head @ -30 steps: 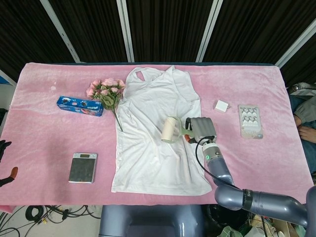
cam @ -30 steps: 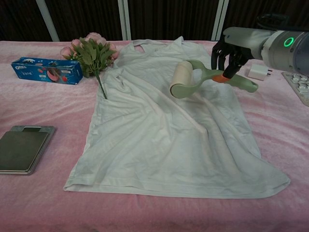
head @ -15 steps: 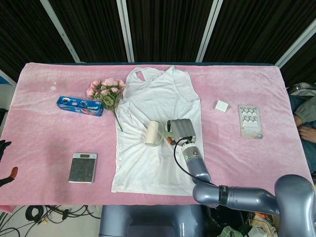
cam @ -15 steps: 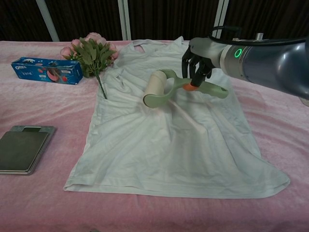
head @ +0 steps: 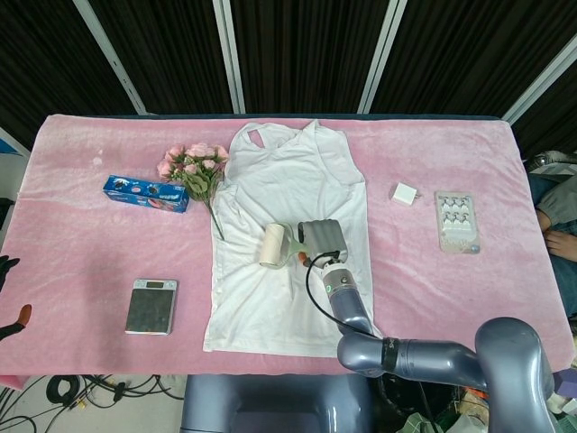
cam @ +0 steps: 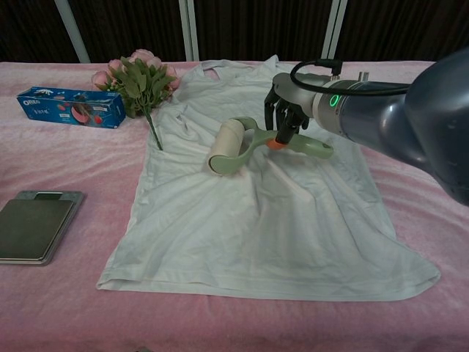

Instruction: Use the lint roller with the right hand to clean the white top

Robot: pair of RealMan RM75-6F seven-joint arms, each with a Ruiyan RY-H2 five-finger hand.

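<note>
The white top (head: pixel 288 234) (cam: pixel 256 213) lies spread flat on the pink table cover, neck away from me. My right hand (head: pixel 320 242) (cam: pixel 287 117) grips the pale green handle of the lint roller (head: pixel 272 245) (cam: pixel 227 147). The roller's cream drum rests on the left middle of the top, handle pointing right. The orange tip of my thumb shows on the handle. My left hand is at the left edge of the head view.
A bunch of pink flowers (head: pixel 193 167) (cam: pixel 135 77) lies at the top's left shoulder, a blue Oreo box (head: pixel 144 193) (cam: pixel 71 107) beside it. A digital scale (head: pixel 151 306) (cam: pixel 33 226) sits front left. A white charger (head: pixel 405 193) and a blister tray (head: pixel 455 220) lie right.
My right hand has carried the lint roller leftwards across the top, from its right side to the left middle, and lowered the drum onto the fabric.
</note>
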